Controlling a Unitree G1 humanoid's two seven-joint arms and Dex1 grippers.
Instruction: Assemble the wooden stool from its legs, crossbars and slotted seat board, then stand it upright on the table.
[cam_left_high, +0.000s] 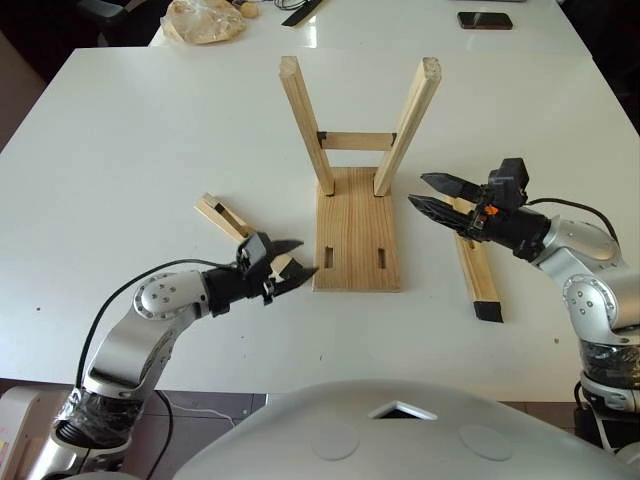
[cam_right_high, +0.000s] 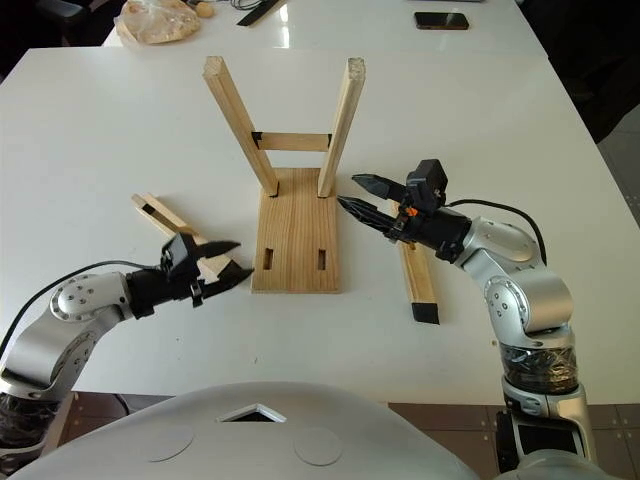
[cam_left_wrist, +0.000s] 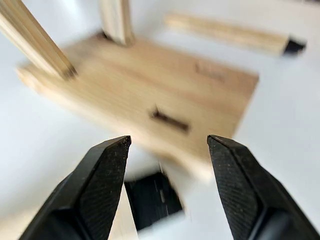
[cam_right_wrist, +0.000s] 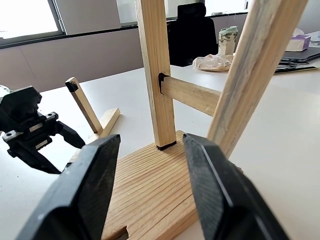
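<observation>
Head pair: you look from the robot's head, forward and down over the table (cam_left_high: 120, 150), at middling range. The 2 eyes share almost the whole scene, offset slightly sideways.
Left wrist: you sit low behind the left gripper (cam_left_wrist: 168, 141), very near the seat board (cam_left_wrist: 150, 85), facing across it.
Right wrist: you sit near table level behind the right gripper (cam_right_wrist: 151, 137), close to the 2 standing legs (cam_right_wrist: 155, 75), facing them across the board.
Shared: all 4 views take in the seat board. The right wrist view also catches the left gripper farther off.

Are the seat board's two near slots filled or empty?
Empty. Both slots in the seat board show as dark open cut-outs; the two standing legs sit at its far end.
</observation>
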